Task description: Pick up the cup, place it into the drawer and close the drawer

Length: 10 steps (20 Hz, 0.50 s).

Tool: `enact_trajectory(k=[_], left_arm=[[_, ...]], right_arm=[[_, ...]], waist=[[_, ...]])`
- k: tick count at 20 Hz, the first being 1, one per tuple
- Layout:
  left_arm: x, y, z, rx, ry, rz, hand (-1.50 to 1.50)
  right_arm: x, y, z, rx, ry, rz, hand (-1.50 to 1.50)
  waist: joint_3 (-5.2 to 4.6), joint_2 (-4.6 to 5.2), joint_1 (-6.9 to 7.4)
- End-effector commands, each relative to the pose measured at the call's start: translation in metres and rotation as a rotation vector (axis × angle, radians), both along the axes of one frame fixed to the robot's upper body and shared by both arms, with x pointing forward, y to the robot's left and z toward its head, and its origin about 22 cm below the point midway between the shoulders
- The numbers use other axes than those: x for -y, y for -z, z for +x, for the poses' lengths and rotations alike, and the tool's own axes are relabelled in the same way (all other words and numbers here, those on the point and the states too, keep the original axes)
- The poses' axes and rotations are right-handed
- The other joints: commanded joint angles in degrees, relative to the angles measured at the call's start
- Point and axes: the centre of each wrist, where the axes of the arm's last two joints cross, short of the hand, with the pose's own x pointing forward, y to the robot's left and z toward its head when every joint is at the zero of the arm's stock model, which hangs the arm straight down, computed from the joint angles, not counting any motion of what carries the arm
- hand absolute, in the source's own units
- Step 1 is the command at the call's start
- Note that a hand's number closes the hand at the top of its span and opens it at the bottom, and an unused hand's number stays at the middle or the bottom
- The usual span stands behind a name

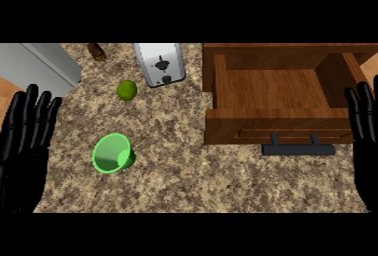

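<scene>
A bright green cup (112, 153) lies on its side on the speckled counter (184, 175), its mouth facing the view. The wooden drawer (277, 90) at the right stands pulled open and holds nothing, with a dark handle (298, 148) on its front. My left hand (23, 145) is at the left edge, fingers straight and pointing up, a short way left of the cup. My right hand (363, 125) shows at the right edge beside the drawer's front corner, fingers also straight.
A silver toaster (160, 63) stands at the back middle. A green lime-like fruit (127, 90) lies in front of it. A grey appliance (37, 65) fills the back left corner, and a small brown object (97, 51) sits beside it.
</scene>
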Motion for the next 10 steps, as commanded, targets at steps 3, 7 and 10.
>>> enact_trajectory(k=[3, 7, 10], left_arm=[[0.02, -0.001, 0.01, 0.012, -0.106, 0.012, -1.5], [0.049, 0.004, 0.006, -0.032, -0.172, -0.199, -1.5], [0.059, 0.018, 0.008, -0.027, -0.21, -0.204, -1.5]], right_arm=[[-0.003, 0.008, -0.001, -0.044, -0.061, -0.025, -1.5], [-0.012, 0.005, 0.005, -0.117, -0.197, 0.027, -1.5], [-0.01, 0.006, 0.003, -0.121, -0.204, 0.022, -1.5]], waist=[[-0.94, -2.18, -0.21], [-0.95, -2.14, -0.26], [-0.96, -2.18, -0.25]])
